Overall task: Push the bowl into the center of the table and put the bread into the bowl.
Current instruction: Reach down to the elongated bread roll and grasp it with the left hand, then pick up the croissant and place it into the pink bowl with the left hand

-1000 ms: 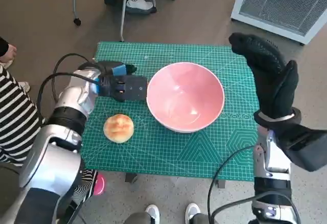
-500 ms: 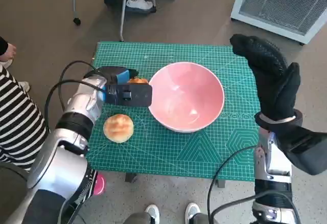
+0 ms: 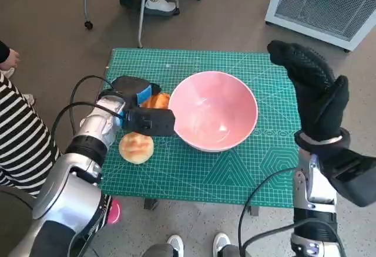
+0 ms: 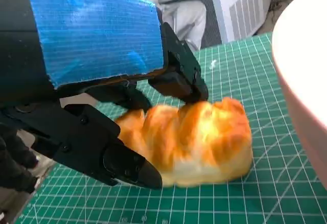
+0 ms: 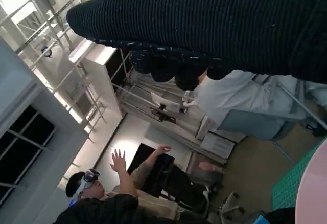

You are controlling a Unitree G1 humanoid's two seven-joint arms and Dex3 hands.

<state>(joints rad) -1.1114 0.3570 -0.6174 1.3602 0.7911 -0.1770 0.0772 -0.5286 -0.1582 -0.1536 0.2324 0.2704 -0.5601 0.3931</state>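
- While the pink bowl (image 3: 213,111) is resting near the middle of the table (image 3: 235,175), a golden, elongated bread (image 4: 191,141) is being gripped by the left hand (image 3: 136,105) just beside the bowl's left rim.
- In the left wrist view, the bread is being pinched between black fingers (image 4: 97,147) on one side and further black fingers on the opposite side; the blue-taped back of the hand is being shown above it.
- Whether the bread is being lifted off the green mat or is being pressed down onto it cannot be told.
- A second, round bread roll (image 3: 136,146) is being left on the mat toward the table's left edge, just beside the left hand and nearer the front edge.
- The right hand (image 3: 314,93) is being held raised over the table's right edge, with its gloved fingers being kept straight and close together; nothing is being held or touched by it.
- A person with raised hands (image 5: 118,161) is being shown in the right wrist view.
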